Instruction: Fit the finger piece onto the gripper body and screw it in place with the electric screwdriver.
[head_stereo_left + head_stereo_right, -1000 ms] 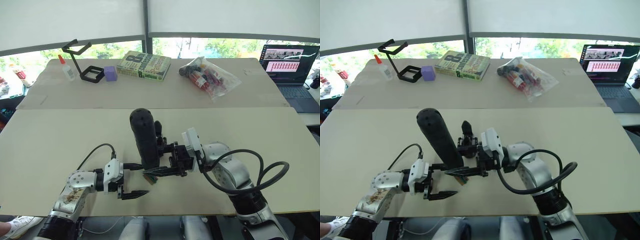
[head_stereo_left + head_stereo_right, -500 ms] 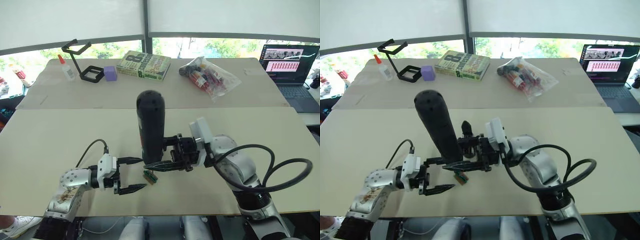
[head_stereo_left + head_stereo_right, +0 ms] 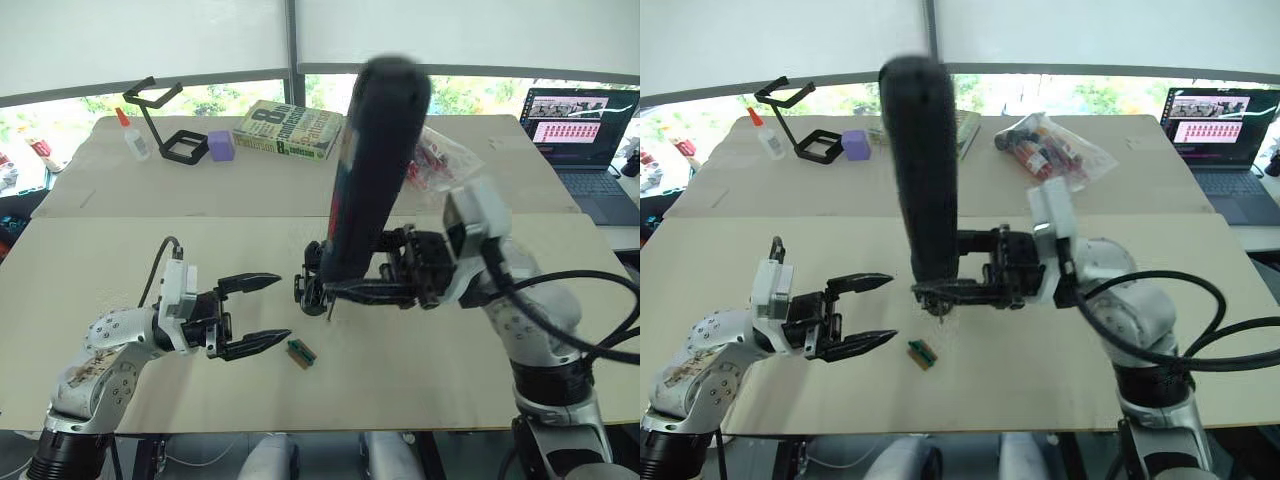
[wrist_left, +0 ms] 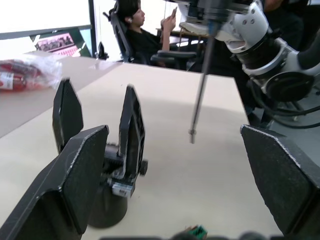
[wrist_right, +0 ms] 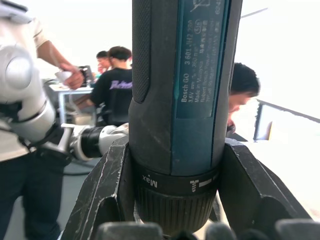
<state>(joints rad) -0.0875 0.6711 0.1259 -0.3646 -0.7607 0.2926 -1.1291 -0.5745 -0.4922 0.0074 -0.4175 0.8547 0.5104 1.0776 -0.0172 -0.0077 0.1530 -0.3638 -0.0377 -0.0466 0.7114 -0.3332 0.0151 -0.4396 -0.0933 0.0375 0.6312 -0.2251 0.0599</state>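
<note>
The electric screwdriver (image 3: 368, 175) is held upright above the table (image 3: 120, 270) by the right gripper (image 3: 372, 291), whose two fingers are clamped around the lower collar of the tool, just above the thin metal bit (image 4: 199, 90). The bit points down and its tip hangs free over the tabletop. The left gripper (image 3: 250, 314) is seen to the left of it, well above the table surface, with its fingers spread apart and nothing between them.

The gripper body (image 4: 117, 165) stands on its round base on the table, partly hidden behind the screwdriver in the head views. Whether the finger piece is already fitted on it cannot be told with certainty. A small green-and-brown block (image 3: 299, 352) lies on the table between the two grippers.

The screwdriver is judged to be rigid and rather heavy, with most of its mass above the held point, so tipping is a risk; a hold nearer the middle of the barrel would be steadier. The gripper body looks stiff and compact, and it is probably best taken by its wide base.
</note>
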